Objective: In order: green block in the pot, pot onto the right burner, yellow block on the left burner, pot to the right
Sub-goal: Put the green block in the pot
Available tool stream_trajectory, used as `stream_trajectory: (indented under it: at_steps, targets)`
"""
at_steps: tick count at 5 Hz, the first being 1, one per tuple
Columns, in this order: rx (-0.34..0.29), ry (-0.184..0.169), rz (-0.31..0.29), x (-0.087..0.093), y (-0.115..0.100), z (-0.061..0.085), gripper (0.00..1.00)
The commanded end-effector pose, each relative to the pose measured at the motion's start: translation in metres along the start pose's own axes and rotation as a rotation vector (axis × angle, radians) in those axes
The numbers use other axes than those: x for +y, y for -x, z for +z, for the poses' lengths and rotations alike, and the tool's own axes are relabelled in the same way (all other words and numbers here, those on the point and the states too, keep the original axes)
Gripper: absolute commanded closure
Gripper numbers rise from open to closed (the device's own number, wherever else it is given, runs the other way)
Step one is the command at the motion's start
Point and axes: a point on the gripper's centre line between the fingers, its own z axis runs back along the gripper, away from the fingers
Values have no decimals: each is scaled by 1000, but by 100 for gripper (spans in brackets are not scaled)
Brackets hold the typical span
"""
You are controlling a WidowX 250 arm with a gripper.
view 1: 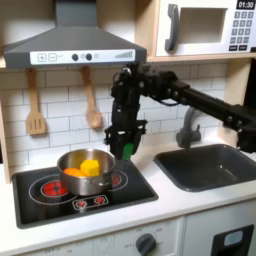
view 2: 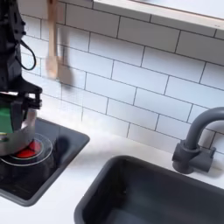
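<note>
The pot (view 1: 86, 165) sits on the stove (view 1: 40, 200) in the first exterior view, and every place here is given from it. Inside it stands the yellow block (view 1: 90, 166), with an orange piece (view 1: 73, 173) beside it toward the first exterior view's left.

The gripper (view 1: 126, 146) hangs just above the pot's rim on the first exterior view's right, and its fingers are closed around the green block (view 1: 128, 151), which is not yet inside the pot. In the second exterior view the green block (view 2: 4, 116) shows behind the pot's wall (view 2: 21, 133), with a red burner (view 2: 29, 150) just beside the pot's base.

So the first step looks nearly done but unfinished: the block must be released. Dragging the pot, taking the yellow block out and the last shift of the pot all seem to remain.
</note>
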Motion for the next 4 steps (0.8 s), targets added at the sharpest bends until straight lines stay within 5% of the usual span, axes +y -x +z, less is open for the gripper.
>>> stream_trajectory:
  at_steps: [1, 4]
  targets:
    - [-20, -22, 40, 12, -25, -9, 100]
    - [-35, -57, 61, 24, -37, -18, 100]
